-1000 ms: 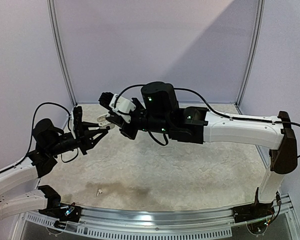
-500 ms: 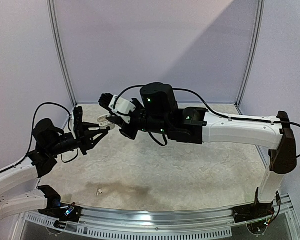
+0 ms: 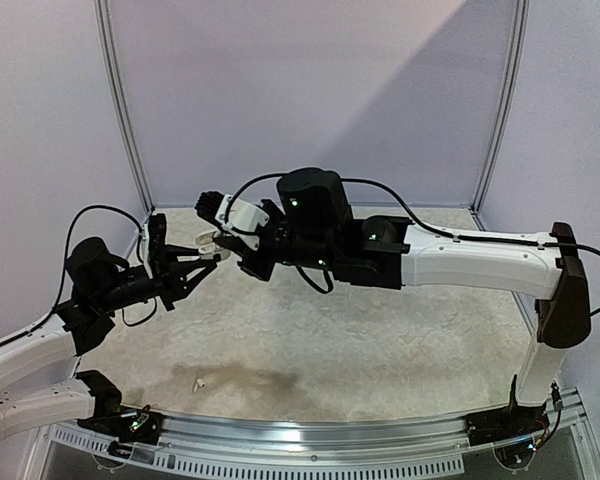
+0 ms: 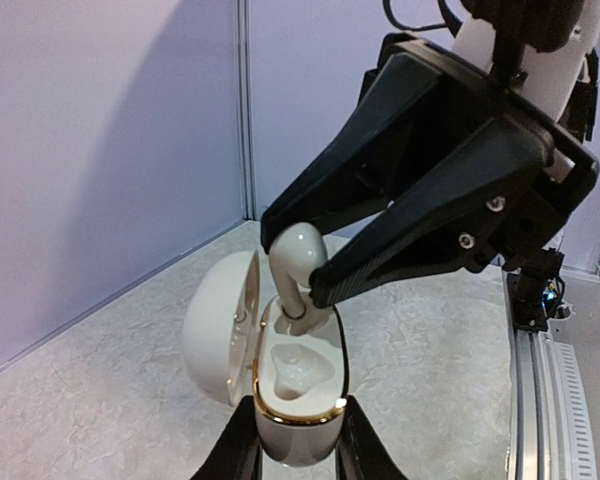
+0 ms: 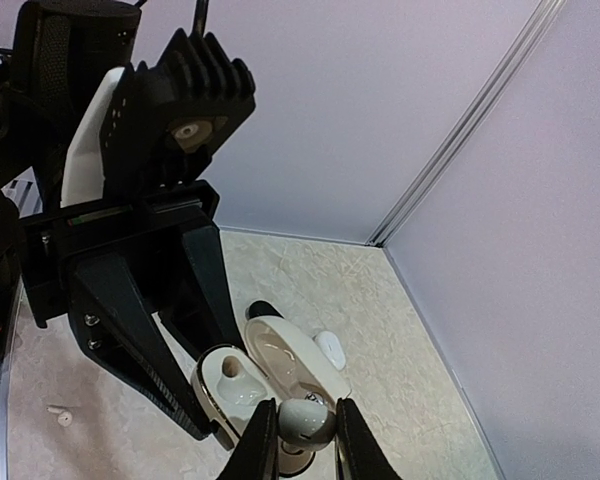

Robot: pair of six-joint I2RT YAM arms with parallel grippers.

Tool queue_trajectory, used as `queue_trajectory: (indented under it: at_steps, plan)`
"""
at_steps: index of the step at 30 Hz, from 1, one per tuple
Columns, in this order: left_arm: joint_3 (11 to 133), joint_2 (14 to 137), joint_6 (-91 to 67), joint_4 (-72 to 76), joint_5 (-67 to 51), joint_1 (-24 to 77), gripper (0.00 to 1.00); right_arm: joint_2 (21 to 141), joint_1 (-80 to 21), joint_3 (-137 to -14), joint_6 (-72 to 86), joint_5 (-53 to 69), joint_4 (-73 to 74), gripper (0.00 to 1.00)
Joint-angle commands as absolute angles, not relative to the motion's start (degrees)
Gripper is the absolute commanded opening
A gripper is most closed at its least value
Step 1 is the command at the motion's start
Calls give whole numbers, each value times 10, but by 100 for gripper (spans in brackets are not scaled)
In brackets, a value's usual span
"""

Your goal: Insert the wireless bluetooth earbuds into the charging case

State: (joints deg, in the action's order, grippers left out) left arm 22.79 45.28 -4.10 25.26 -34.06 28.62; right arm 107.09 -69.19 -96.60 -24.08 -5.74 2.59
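My left gripper (image 4: 295, 445) is shut on the body of an open white charging case (image 4: 298, 415) with a gold rim, held above the table, lid (image 4: 215, 325) swung to the left. My right gripper (image 5: 302, 432) is shut on a white earbud (image 5: 306, 420). In the left wrist view that earbud (image 4: 296, 262) has its stem tip in the case's far slot, with the near slot (image 4: 295, 375) empty. In the top view the left gripper (image 3: 206, 258) and the right gripper (image 3: 224, 240) meet at the case (image 3: 208, 240) at the back left.
A loose white earbud (image 3: 195, 382) lies on the mat near the front left; it also shows in the right wrist view (image 5: 60, 415). A closed white case (image 5: 330, 347) and a black case (image 5: 262, 309) lie on the mat below. Enclosure walls stand close behind and left.
My right gripper has edged a little to the left, bringing the earbud closer onto the case. The left arm has hardly moved.
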Motion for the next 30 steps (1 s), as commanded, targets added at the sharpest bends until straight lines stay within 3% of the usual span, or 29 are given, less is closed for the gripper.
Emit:
queue_trajectory:
  at_steps: [1, 12, 30]
  plan:
    - [235, 446, -33, 277, -347, 293, 0, 1091, -687, -973, -236, -72, 63, 14]
    - [235, 445, -34, 276, -348, 293, 0, 1090, -687, -976, -231, -83, 64, 20]
    - [234, 443, -34, 275, -348, 293, 0, 1102, -687, -991, -231, -85, 81, 20]
